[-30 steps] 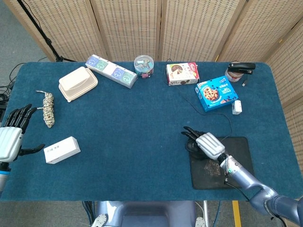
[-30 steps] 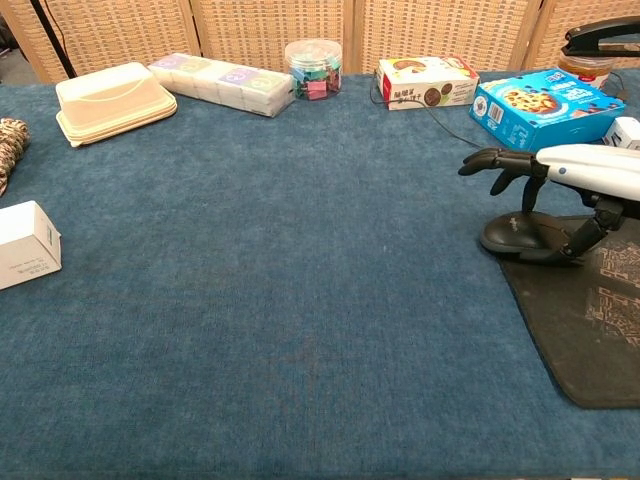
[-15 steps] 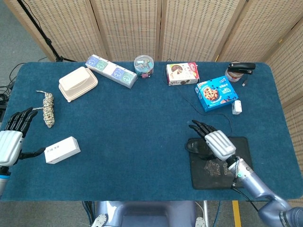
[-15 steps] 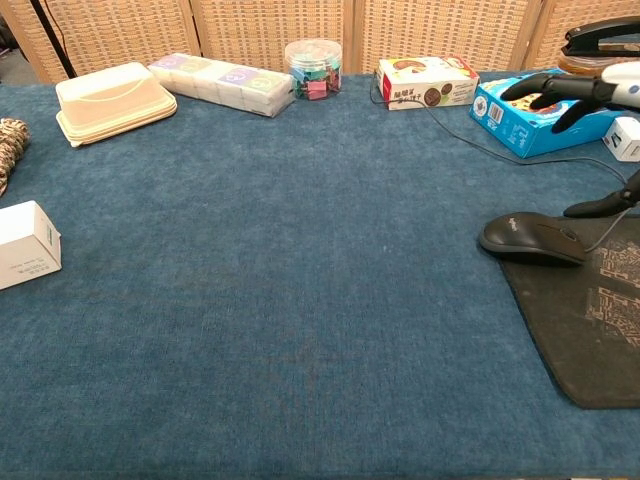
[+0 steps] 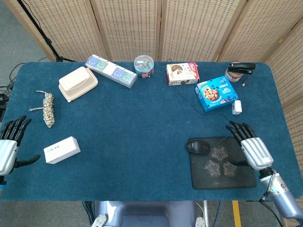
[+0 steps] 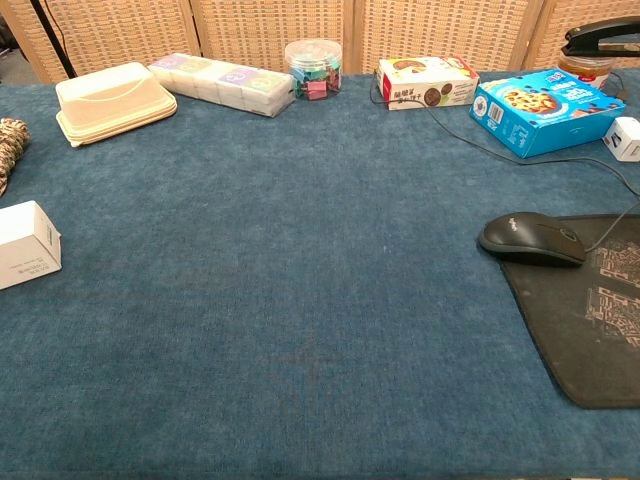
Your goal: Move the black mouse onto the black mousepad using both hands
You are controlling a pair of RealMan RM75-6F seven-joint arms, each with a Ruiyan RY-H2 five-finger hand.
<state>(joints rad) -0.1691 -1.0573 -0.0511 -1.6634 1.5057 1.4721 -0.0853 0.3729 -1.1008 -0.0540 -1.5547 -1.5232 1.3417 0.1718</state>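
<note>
Black mouse (image 5: 198, 146) sitting at the left edge of the black mousepad (image 5: 222, 165), part on the pad and part hanging over onto the blue counter (image 5: 142, 123), cord trailing off toward the back right. Right robot hand (image 5: 251, 146) off to the right of it, hovering by the pad's right edge, fingers spread and holding nothing, clearly apart from the mouse with most of the pad between them. Left robot hand (image 5: 8, 149) way over at the far left edge of the counter, fingers spread too, empty, just beside a small white box (image 5: 61, 150) and well apart from the mouse. Neither hand showing in the chest view, only mouse and pad at the right side there.
</note>
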